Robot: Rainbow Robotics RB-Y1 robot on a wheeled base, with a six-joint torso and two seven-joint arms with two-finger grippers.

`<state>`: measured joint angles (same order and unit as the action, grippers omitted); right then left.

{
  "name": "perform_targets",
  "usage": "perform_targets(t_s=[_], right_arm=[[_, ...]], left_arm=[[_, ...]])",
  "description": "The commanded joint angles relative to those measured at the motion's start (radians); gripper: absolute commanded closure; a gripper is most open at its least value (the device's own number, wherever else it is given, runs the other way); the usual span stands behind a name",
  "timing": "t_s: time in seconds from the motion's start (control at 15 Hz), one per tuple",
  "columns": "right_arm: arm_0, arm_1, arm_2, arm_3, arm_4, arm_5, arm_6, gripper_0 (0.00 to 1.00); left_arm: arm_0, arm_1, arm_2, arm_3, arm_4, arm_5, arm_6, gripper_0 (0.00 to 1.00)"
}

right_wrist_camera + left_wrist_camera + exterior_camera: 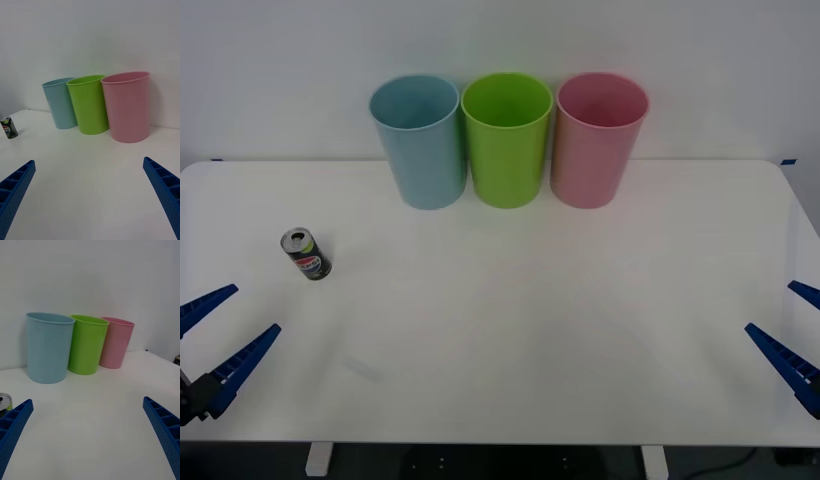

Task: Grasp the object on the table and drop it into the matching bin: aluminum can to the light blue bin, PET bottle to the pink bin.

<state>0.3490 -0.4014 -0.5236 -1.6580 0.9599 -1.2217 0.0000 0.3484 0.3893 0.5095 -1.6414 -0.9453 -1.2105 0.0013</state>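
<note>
A small dark aluminum can (305, 253) with a silver top stands upright on the left part of the white table (510, 340); it also shows as the can (8, 128) and the can (4, 403). The light blue bin (419, 141), a lime green bin (506, 138) and the pink bin (597, 139) stand in a row at the table's back. My left gripper (218, 335) is open at the front left corner, a short way in front of the can. My right gripper (792, 335) is open at the front right edge.
A white wall rises right behind the bins. Wide bare tabletop lies between the can, the bins and both grippers. The table's front edge runs just below the grippers.
</note>
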Motion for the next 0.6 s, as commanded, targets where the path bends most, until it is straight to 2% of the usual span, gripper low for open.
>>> perform_targets(t_s=[0.07,0.4,0.6], right_arm=[[0.0,0.0,0.0,0.0,0.0,0.0,0.0,0.0],[0.0,0.0,0.0,0.0,0.0,0.0,0.0,0.0],[0.0,0.0,0.0,0.0,0.0,0.0,0.0,0.0]], left_arm=[[0.014,0.0,-0.005,0.002,-0.026,0.045,0.0,0.0],[0.038,-0.001,-0.068,0.002,-0.07,0.247,-0.017,0.0],[0.04,-0.001,-0.086,0.003,-0.133,0.348,-0.021,0.0]])
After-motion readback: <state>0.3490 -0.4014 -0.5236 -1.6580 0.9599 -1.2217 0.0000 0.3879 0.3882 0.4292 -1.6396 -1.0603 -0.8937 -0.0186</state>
